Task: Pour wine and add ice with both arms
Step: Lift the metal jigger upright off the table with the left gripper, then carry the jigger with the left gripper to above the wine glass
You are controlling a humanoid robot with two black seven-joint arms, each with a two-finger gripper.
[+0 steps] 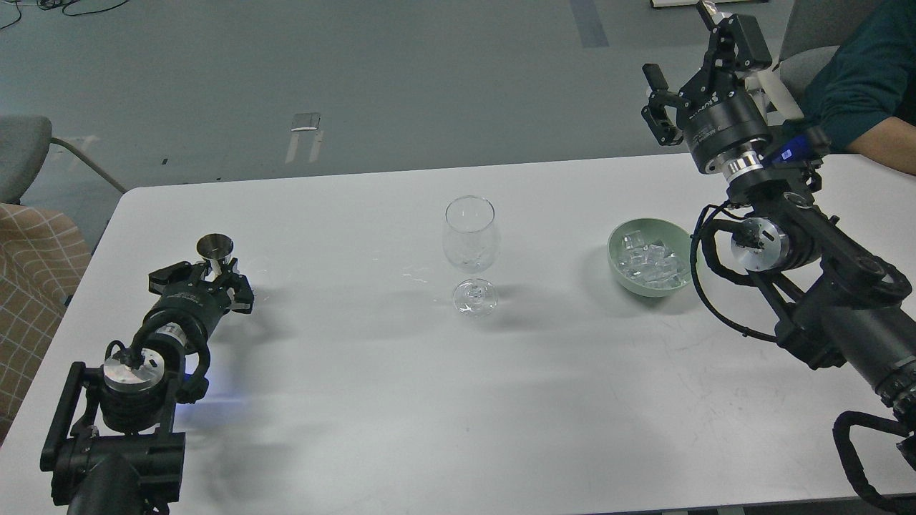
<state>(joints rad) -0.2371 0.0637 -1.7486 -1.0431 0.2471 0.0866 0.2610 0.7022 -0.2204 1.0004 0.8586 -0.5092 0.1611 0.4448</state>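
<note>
An empty clear stemmed wine glass [469, 239] stands at the table's middle. A pale green bowl [614, 247] to its right holds several clear ice cubes [647, 261]. A small steel jigger cup [215, 250] stands upright at the left. My left gripper [211, 280] is held low above the table with its fingers on either side of the jigger's lower half. I cannot tell whether they press on it. My right gripper [683, 54] is raised high behind and to the right of the bowl, open and empty.
The white table [358, 400] ends near the front. A person's arm in a dark green sleeve [869, 86] rests at the back right corner, close to my right gripper. A grey chair [21, 154] and checked fabric [32, 286] stand off the left edge.
</note>
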